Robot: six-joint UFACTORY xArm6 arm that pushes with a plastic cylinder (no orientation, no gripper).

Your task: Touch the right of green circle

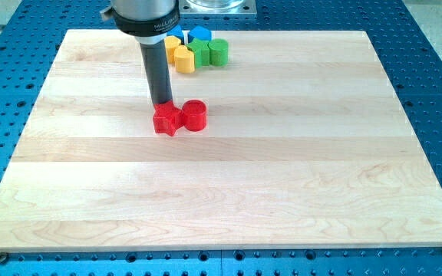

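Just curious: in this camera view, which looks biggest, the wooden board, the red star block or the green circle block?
1. Wooden board.
2. Red star block.
3. Green circle block, though it lies nearer the view's top, so possibly just farther away.

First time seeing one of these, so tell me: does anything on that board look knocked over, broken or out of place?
Nothing stands out. The red star and red cylinder sit upright, touching, with my tip at the star's top edge. The other blocks, including the green circle, are bunched tidily at the board's top. Nothing looks tipped or damaged.
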